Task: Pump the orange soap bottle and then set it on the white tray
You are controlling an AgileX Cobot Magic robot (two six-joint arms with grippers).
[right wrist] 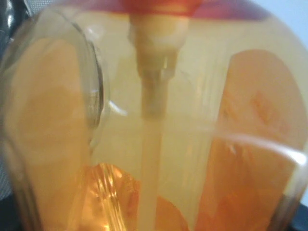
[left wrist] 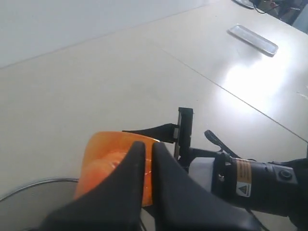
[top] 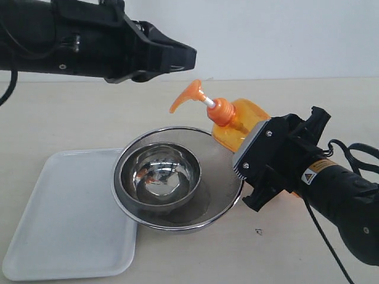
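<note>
the left gripper (top: 188, 58), fingers nearly together, may skid off the pump (top: 188, 96) if it presses down there, since the right gripper (top: 253, 139) clamps the bottle (top: 237, 121) tilted.

High exterior view; wrist views close on bottle (top: 240, 118)

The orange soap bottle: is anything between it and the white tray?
Yes. The steel strainer, with a bowl inside, sits between the orange soap bottle in the right gripper and the white tray.
</note>
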